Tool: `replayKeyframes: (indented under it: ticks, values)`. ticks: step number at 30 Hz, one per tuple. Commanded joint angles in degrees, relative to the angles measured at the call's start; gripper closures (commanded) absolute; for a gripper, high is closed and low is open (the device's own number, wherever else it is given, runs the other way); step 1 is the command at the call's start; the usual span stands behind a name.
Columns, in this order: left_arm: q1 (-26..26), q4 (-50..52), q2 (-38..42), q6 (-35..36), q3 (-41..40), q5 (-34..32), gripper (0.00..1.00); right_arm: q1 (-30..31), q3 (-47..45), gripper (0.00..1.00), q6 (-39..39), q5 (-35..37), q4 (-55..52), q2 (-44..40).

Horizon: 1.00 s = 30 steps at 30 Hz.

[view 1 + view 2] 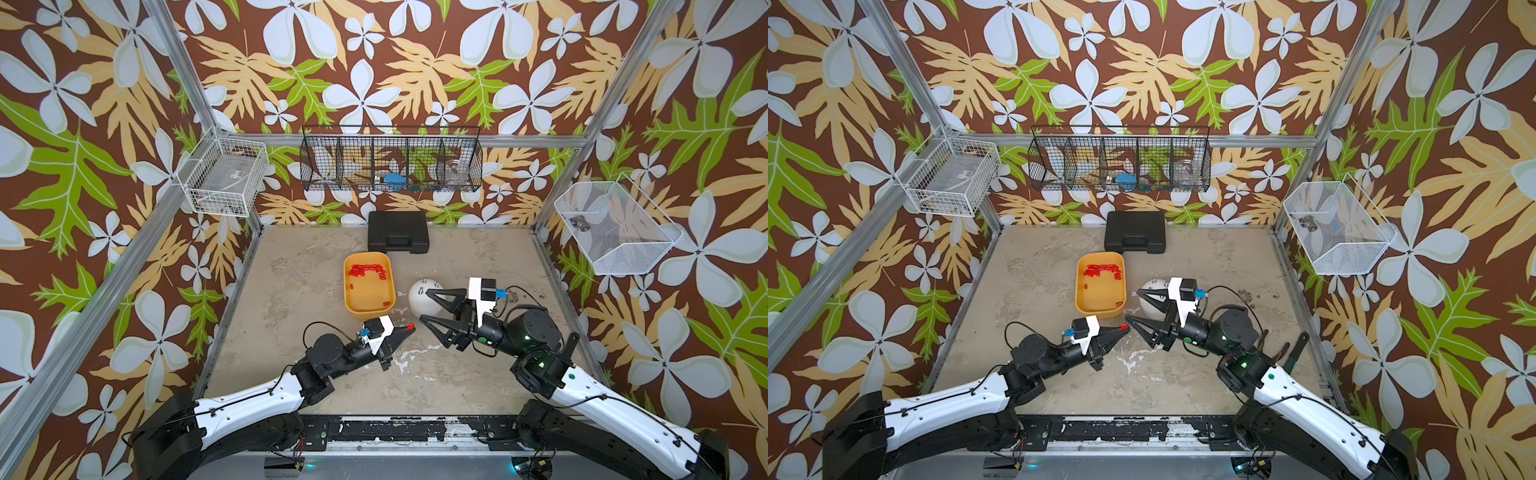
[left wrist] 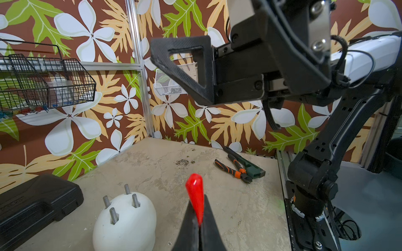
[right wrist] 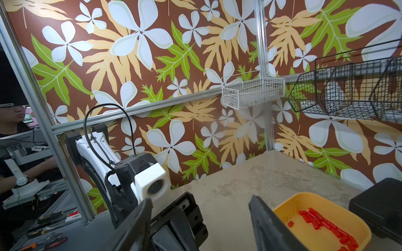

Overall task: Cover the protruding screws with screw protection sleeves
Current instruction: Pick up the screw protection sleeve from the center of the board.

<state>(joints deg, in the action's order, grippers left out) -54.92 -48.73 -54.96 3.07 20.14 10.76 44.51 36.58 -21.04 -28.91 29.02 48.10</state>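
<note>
Sleeves (image 1: 368, 270), small and red, lay loose in a yellow tray (image 1: 346, 291) near the middle of the tabletop (image 1: 299, 332). Most were bunched at its far end, with a few strays nearer the arms. One more sleeve (image 2: 194, 189) was pinched in the left end effector (image 2: 199, 217), whose jaws were closed tight on its lower part while the rest stuck out past the tips. In both top views this end effector (image 1: 409, 328) (image 1: 1123, 327) hung just off the near right corner of the tray, pointing toward the right arm.

A white dome (image 2: 126, 223) stood on the tabletop just beside the tray, on its right. Four screws (image 2: 135, 200) stuck up from its top, all bare metal in the left wrist view. The held sleeve was apart from them, on the near side of the dome.

The right end effector (image 1: 424, 306) was spread wide with nothing between its fingers. In both top views one finger crossed over the dome, and the other reached toward the left end effector's tip without touching it. The left wrist view showed it held up off the tabletop.

A black case (image 1: 398, 230) lay shut against the back wall, behind the tray. Pliers (image 2: 235, 171) lay on the tabletop near the right wall.
</note>
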Motion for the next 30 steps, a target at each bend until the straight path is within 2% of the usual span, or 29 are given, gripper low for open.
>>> replayKeyframes:
  ticks: [1,5,9,13,18,21,30]
  values:
    - [0.04,-2.79,1.13,0.67,-0.70,-0.72,1.00,-0.06,-0.46,0.25,-0.06,-4.35,-4.36,0.03]
    - [0.05,-7.54,3.18,0.27,-3.48,-2.14,1.00,-0.12,-3.31,0.31,-1.63,-8.16,-0.54,-0.42]
    - [0.07,-5.92,3.72,0.78,-3.20,-3.12,1.00,0.04,-3.70,0.37,-3.21,-8.32,1.16,0.76]
    - [0.06,-5.98,3.66,0.81,-3.17,-2.93,1.00,0.19,-2.25,0.38,-3.48,-9.66,1.50,3.31]
    - [-0.02,-6.00,3.05,0.80,-2.86,-2.25,1.00,1.52,-0.86,0.40,-2.44,-8.92,1.17,5.84]
    - [0.03,-5.87,2.62,0.88,-2.66,-1.98,1.00,1.62,-0.42,0.45,-2.29,-8.76,1.42,7.16]
    - [-0.01,-5.59,2.76,0.58,-2.46,-1.20,1.00,1.58,-0.23,0.47,-1.11,-6.85,0.72,8.42]
